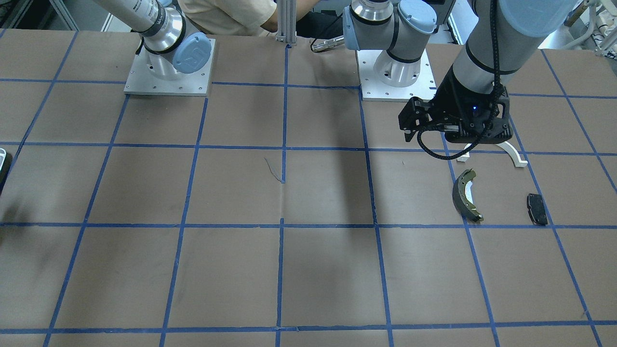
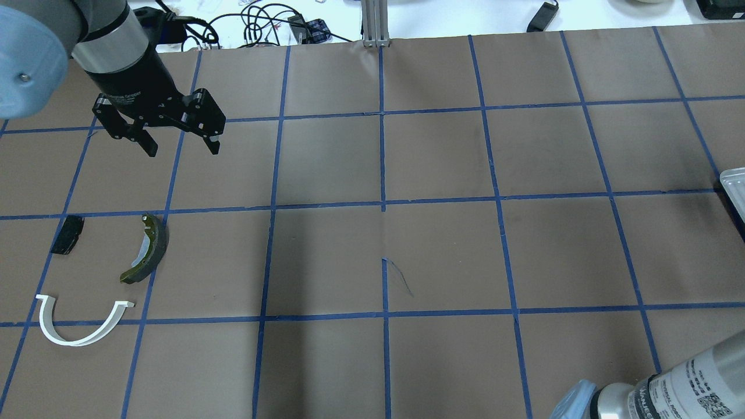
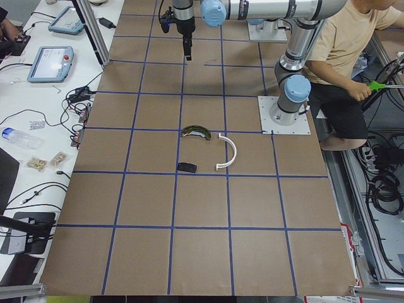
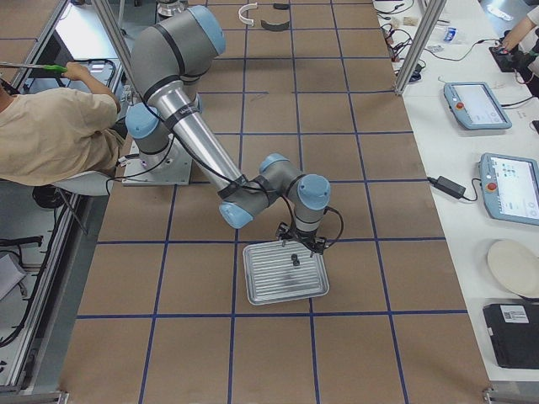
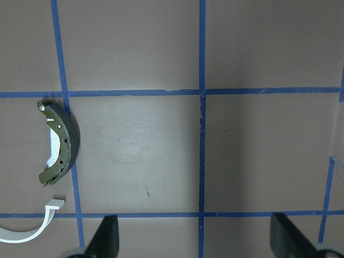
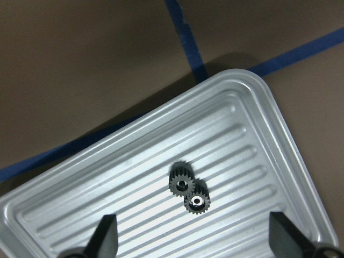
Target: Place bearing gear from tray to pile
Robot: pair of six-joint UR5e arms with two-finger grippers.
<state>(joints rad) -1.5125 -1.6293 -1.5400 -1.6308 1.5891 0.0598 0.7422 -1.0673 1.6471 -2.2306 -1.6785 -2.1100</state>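
Right wrist-mounted view: right gripper (image 6: 193,236), jaws apart, above the bearing gear (image 6: 189,189) in the tray (image 6: 258,107); we'd centre, then descend straight

The surface (image 1: 241,270) is covered in brown paper and divided into squares by blue tape (image 1: 285,115). A white bench (image 3: 50,126) strewn with cables (image 3: 79,95) is set alongside.

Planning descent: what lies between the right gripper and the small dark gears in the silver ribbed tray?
Only bare tray between right gripper and gears, seen in right wrist view.
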